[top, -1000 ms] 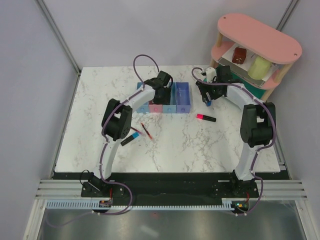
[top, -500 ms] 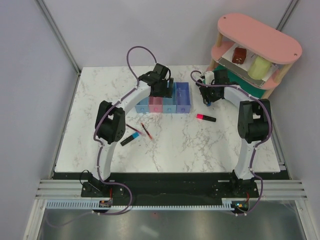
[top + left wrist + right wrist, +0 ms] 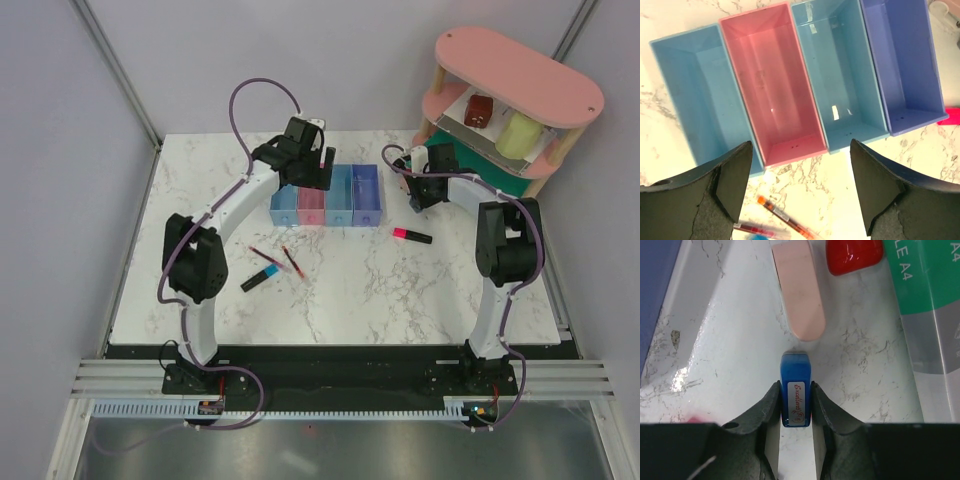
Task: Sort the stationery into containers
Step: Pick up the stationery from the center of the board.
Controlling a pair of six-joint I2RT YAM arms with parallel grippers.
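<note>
The containers (image 3: 328,197) are a joined row of bins: light blue (image 3: 685,100), pink (image 3: 770,90), light blue (image 3: 840,75) and darker blue (image 3: 900,60). Nothing lies in them. My left gripper (image 3: 800,185) hangs open above the pink and light blue bins. My right gripper (image 3: 796,390) is shut on a small blue eraser block (image 3: 796,397) standing on the table right of the bins (image 3: 418,192). Just beyond it lie a pinkish block (image 3: 800,290) and a red block (image 3: 854,255). A pink-ended marker (image 3: 412,236) and a blue-ended marker (image 3: 260,278) lie on the table.
The pink two-tier shelf (image 3: 510,90) stands at the back right with a brown block (image 3: 478,110) and a pale green cylinder (image 3: 518,133). A green-and-white box (image 3: 925,300) lies close to the right of my right gripper. The darker blue bin's wall is on its left.
My right gripper has closed onto the blue block. My left arm has risen above the bins, and its jaws have opened wider.
</note>
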